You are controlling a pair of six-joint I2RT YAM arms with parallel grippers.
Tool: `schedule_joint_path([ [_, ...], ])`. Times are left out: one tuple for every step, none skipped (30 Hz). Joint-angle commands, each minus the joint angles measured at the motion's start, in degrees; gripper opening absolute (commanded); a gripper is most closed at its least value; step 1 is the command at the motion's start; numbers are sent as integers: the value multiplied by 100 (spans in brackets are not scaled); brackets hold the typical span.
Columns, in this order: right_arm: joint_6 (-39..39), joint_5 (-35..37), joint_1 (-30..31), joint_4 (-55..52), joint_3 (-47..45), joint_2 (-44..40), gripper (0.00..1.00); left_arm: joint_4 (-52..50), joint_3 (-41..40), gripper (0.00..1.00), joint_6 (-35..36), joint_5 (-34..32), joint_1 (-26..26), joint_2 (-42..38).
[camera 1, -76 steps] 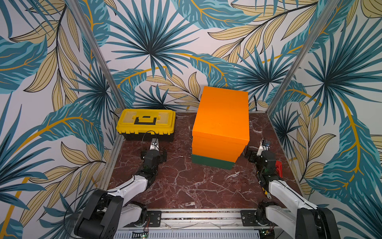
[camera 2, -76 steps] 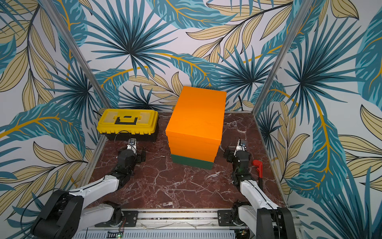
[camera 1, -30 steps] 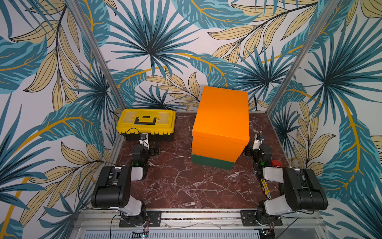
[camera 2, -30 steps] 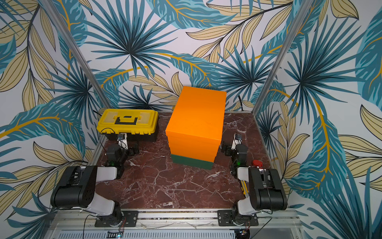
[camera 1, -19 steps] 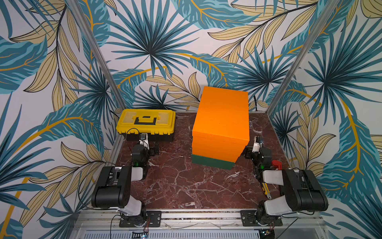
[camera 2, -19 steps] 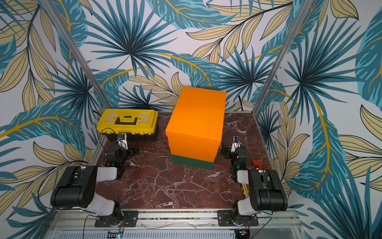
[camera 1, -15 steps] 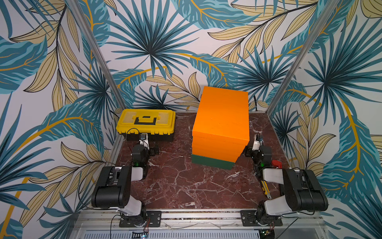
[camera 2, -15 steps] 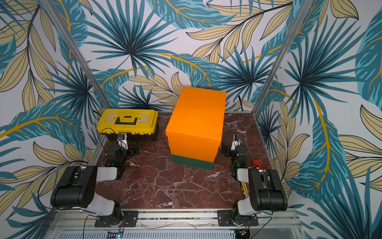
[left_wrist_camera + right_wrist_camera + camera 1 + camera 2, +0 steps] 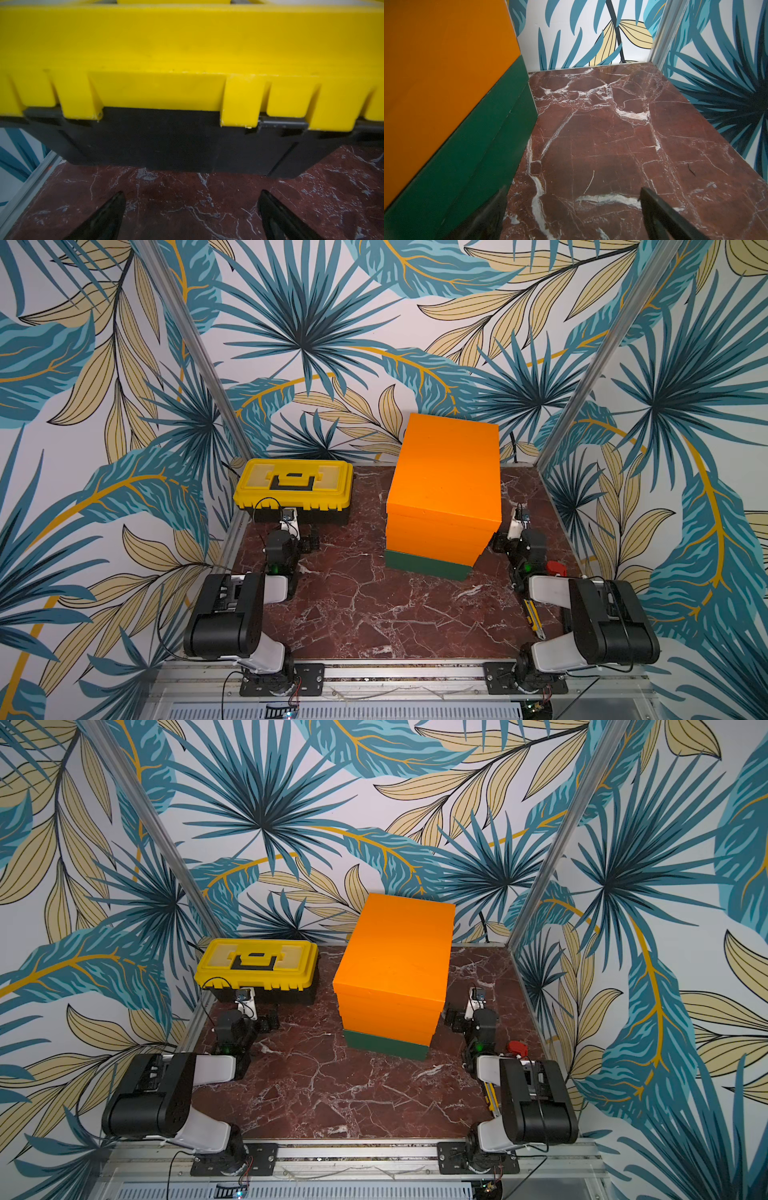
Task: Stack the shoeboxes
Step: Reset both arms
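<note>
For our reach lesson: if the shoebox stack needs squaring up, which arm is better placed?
Right, likely. The right tool, open, sits beside the green shoebox under the orange shoeboxes; the left tool faces the yellow toolbox, away from the stack.

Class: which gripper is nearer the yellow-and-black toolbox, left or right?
Left. The left gripper sits just in front of the toolbox, facing its black base without touching. The right gripper is across the table, beside the green shoebox at the bottom of the stack.

Tropical leaf-print walls (image 9: 291, 323), aluminium corner posts (image 9: 199, 364), dark red white-veined marble tabletop (image 9: 374, 614), even light
</note>
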Motion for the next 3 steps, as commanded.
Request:
schedule_joint_path([
  [10,75,36,-110,37,8,100,155,77,99,-4,-30,-22,56],
  [10,75,36,-110,37,4,100,150,69,99,-4,-32,-20,48],
  [15,74,37,-110,37,3,100,150,68,100,7,-25,-20,45],
])
